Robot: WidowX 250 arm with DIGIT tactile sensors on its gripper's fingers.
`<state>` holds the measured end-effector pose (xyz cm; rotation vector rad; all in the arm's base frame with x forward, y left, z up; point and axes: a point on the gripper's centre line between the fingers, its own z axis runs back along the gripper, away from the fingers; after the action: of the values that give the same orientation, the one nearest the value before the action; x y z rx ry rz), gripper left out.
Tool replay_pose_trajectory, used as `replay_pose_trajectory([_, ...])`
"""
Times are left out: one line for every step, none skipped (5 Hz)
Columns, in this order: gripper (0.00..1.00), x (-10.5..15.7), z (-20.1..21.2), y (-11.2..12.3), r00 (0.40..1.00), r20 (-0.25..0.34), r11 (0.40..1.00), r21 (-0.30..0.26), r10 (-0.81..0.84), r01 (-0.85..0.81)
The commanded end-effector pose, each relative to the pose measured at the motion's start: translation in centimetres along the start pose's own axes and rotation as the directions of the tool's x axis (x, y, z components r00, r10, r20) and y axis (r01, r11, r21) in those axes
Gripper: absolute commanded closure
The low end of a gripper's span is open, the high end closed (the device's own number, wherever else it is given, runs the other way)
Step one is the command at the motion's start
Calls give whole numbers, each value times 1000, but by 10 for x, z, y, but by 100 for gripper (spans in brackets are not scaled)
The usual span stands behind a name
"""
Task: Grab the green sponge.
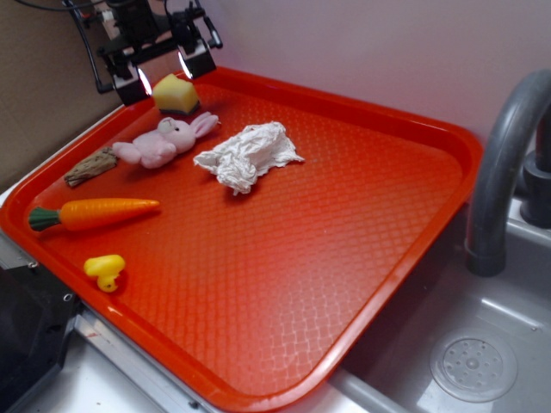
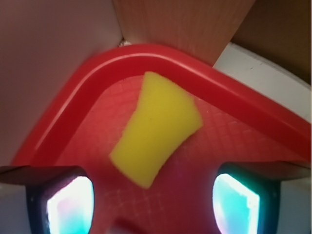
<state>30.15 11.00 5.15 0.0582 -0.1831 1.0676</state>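
Observation:
The green sponge [image 1: 176, 95] is a small yellow block with a dark green underside, lying in the far left corner of the red tray [image 1: 284, 258]. In the wrist view the sponge [image 2: 157, 127] shows its yellow face, slanted, just ahead of the jaws. My gripper [image 1: 166, 76] hovers above and slightly behind the sponge, open, its two pale glowing fingertips [image 2: 70, 204] spread wide with only tray between them. Nothing is held.
On the tray lie a pink plush bunny [image 1: 164, 141], a crumpled white cloth [image 1: 248, 155], a brown piece [image 1: 91, 166], an orange carrot [image 1: 96, 212] and a small yellow duck toy [image 1: 105, 270]. A grey faucet [image 1: 508, 163] and sink [image 1: 469, 366] stand at the right.

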Motion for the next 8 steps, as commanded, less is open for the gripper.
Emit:
replay_pose_trajectory([0, 32, -29, 10, 1000, -4, 999, -43, 12, -12])
replay_pose_trajectory([100, 34, -28, 21, 1000, 29, 999, -42, 6, -5])
replay_pose_trajectory([100, 32, -6, 21, 996, 54, 995, -56, -76, 79])
replay_pose_trajectory([100, 28, 11, 17, 973, 23, 972, -40, -229, 230])
replay_pose_trajectory([100, 4, 42, 6, 878, 27, 878, 13, -478, 478])
replay_pose_trajectory([100, -25, 85, -4, 726, -29, 726, 34, -687, 687])
replay_pose_trajectory([100, -48, 112, -3, 608, -36, 603, 92, -793, 793])
replay_pose_trajectory([100, -76, 149, -2, 484, -51, 481, 52, -874, 875])
